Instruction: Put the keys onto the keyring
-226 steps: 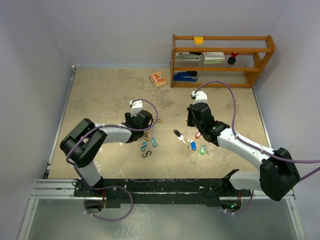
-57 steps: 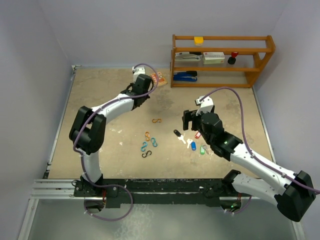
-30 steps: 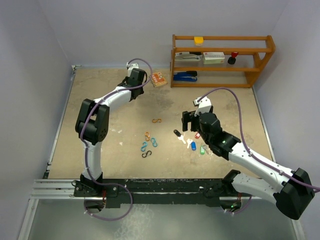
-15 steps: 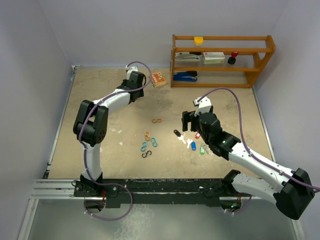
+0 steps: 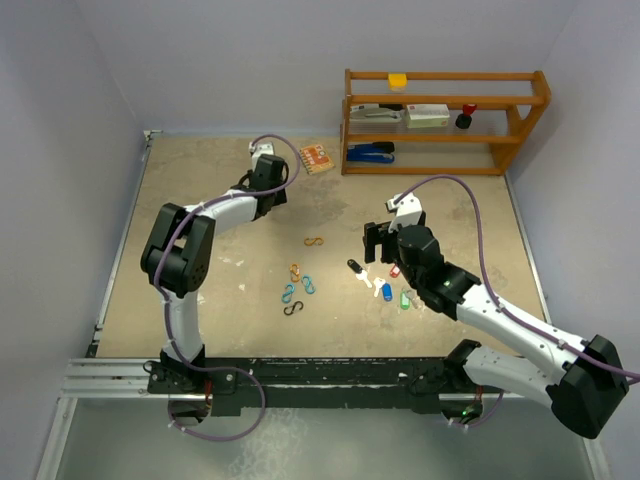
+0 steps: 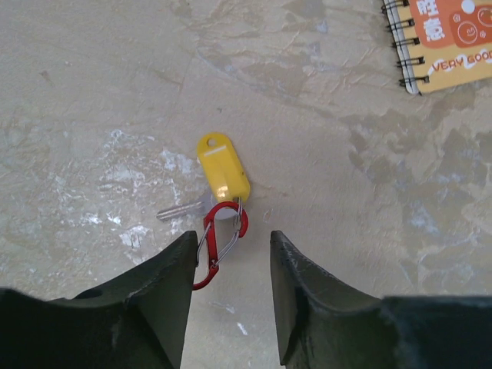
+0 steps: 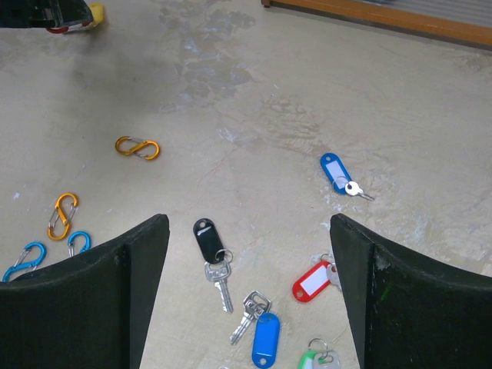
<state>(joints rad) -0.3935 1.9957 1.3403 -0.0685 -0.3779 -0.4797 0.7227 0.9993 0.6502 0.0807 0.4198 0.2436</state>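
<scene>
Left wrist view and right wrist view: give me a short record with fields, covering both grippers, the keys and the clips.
left gripper: open, jaws either side of the red S-shaped metal clip
yellow-tagged metal key: flat on the table, ring end at the red clip's upper loop
right gripper: open, empty, over loose keys
loose keys: black-tagged key, two blue-tagged keys, red-tagged key, green-tagged key
loose clips: two orange S-shaped clips, two blue S-shaped clips
</scene>
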